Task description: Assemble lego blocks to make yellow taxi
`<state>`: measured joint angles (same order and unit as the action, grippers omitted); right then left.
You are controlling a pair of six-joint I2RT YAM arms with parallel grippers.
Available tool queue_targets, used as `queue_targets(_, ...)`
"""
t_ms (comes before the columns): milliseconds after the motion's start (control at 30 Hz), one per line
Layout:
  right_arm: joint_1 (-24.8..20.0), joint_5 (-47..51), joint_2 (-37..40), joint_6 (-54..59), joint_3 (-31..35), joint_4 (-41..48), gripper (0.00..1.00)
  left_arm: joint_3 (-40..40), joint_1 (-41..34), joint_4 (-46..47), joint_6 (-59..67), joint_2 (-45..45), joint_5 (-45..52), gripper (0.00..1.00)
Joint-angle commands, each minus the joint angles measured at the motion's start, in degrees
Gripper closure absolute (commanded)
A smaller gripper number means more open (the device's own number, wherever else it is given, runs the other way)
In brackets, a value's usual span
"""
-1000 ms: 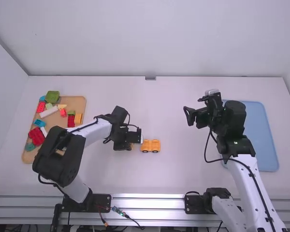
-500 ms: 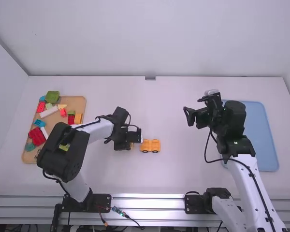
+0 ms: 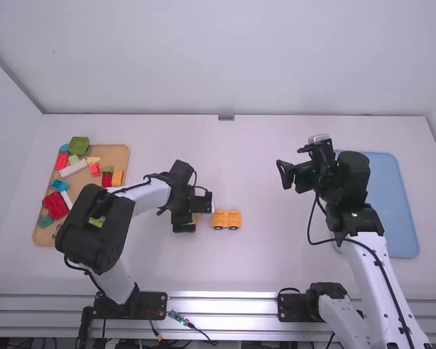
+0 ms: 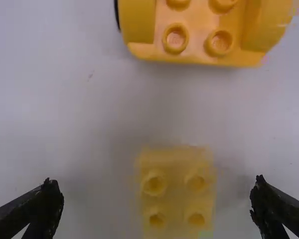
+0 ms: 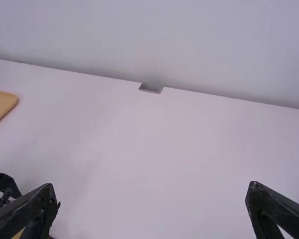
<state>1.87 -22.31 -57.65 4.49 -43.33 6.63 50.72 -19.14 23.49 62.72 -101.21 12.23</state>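
My left gripper (image 3: pixel 196 214) is low over the table, just left of the orange-yellow wheeled car base (image 3: pixel 226 219). In the left wrist view, the left gripper (image 4: pixel 157 201) stands open, its fingers apart on either side of a yellow studded block (image 4: pixel 177 191) without touching it. The car base (image 4: pixel 197 37) lies a short gap away from that block. My right gripper (image 3: pixel 285 174) is raised over the table, right of the middle; in the right wrist view the right gripper (image 5: pixel 152 199) is open with nothing between its fingers.
A wooden tray (image 3: pixel 119 153) at the left holds several red, green, blue, white and yellow blocks, partly behind the left arm. On the right, a blue tray (image 3: pixel 394 207) lies beside and partly beneath the right arm.
The left gripper's fingers have spread apart, the nearer one moving toward the table's front edge. Slightly earlier, the left arm's elbow shifted right. The right arm has kept still.
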Motion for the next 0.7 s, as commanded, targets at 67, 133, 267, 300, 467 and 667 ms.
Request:
queue_targets(67,0.00,0.02,0.00,0.02,-2.03,-0.17,0.01,0.22,-0.33,0.07,-7.91,-0.57,-2.10,0.01)
queue_targets(133,0.00,-0.50,0.00,-0.26,-2.03,0.26,0.01,0.50,0.15,1.55,-3.32,-0.28,1.40,0.01)
queue_targets(267,0.00,-3.96,0.00,5.20,-2.01,1.62,0.01,0.61,1.38,4.79,6.01,1.81,10.16,0.01)
queue_targets(300,0.00,-4.81,0.00,6.62,-2.01,1.88,0.01,0.63,1.68,4.81,6.16,2.19,11.23,0.01)
queue_targets(467,-0.02,-12.26,-0.02,17.59,-1.14,3.74,0.01,0.15,4.96,4.79,8.72,4.46,18.25,0.01)
queue_targets(667,0.00,-24.55,-0.09,28.96,7.58,-4.59,0.01,-2.56,12.44,1.31,15.13,5.33,31.71,0.01)
